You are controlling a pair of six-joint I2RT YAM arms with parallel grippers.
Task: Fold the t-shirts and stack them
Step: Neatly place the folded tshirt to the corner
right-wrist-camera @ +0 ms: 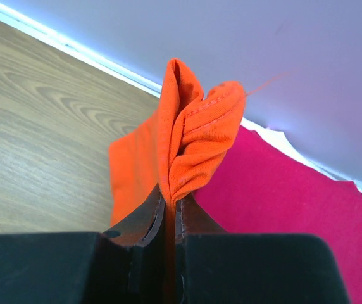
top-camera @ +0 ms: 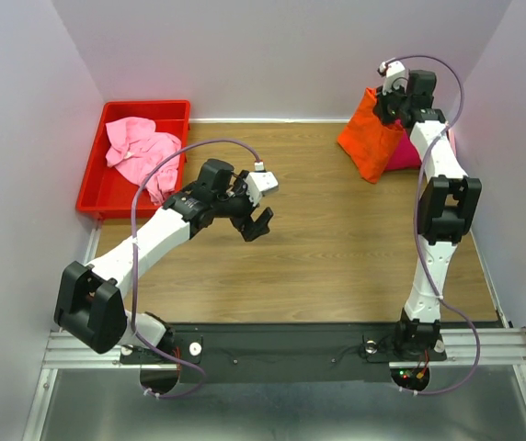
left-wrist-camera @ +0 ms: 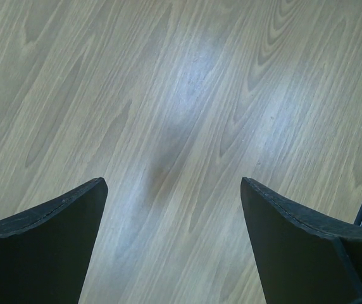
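Observation:
My right gripper is shut on the bright orange t-shirt at the far right and holds it lifted, the cloth hanging to the table. In the right wrist view the orange cloth is pinched between the jaws of the gripper. The magenta t-shirt lies flat beneath it, partly hidden in the top view. The light pink t-shirt lies crumpled in the red bin at the far left. My left gripper is open and empty over bare table mid-left.
White walls close the table on the left, back and right. The metal rail with the arm bases runs along the near edge. Bare wood lies between the arms.

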